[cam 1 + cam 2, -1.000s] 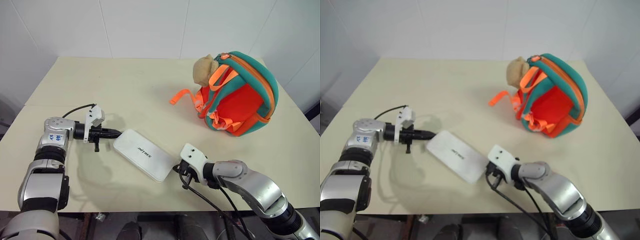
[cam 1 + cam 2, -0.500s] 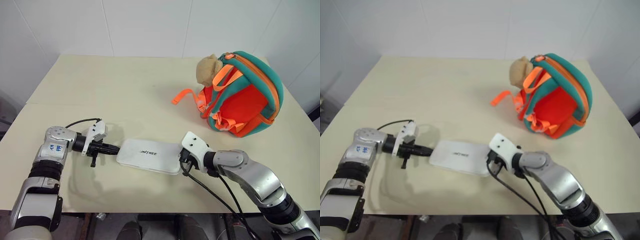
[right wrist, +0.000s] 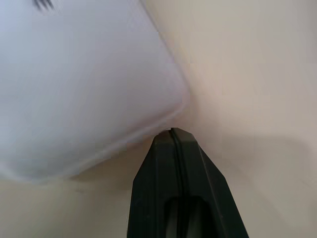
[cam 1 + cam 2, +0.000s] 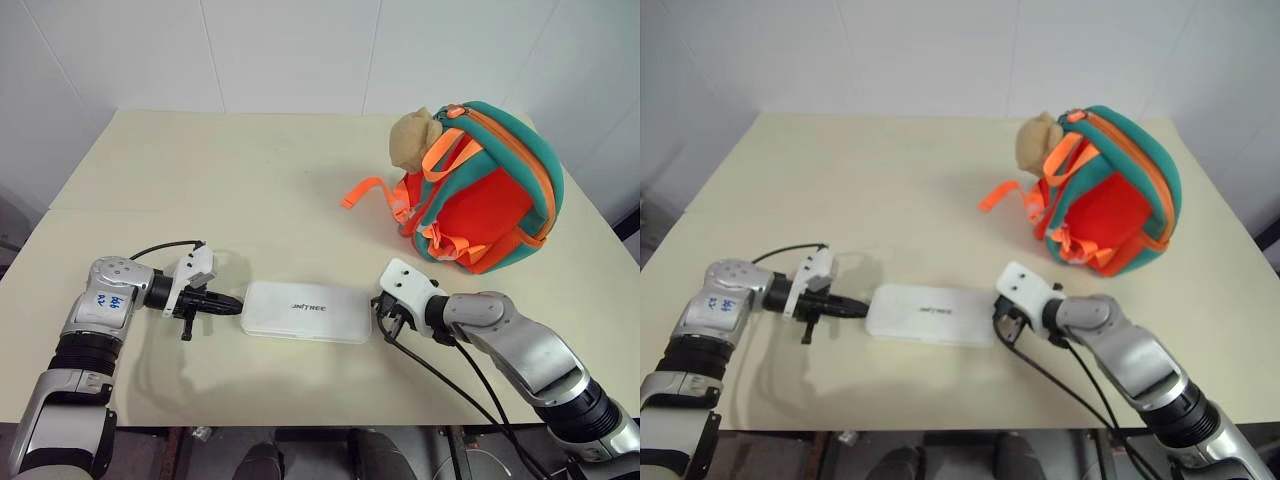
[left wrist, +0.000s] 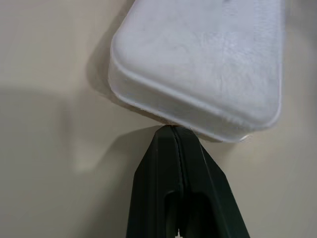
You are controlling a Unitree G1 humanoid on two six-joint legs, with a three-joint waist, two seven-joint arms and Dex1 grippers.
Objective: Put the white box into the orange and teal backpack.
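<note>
1. The small orange and teal fabric backpack (image 4: 485, 190) is seen at the upper right, zipped shut, its contents hidden.
2. The flat, long white box (image 4: 306, 311) is laid at lower centre on the beige table (image 4: 220, 190), long axis left to right.
3. It is bracketed by the left gripper (image 4: 236, 302) and right gripper (image 4: 382, 322), fingers pressed together, tips at its ends.

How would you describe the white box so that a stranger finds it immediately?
On the beige table, look between the two grippers, in front of the backpack. The white box lies flat there: long, with rounded corners and small dark lettering, unlike the bright backpack.
</note>
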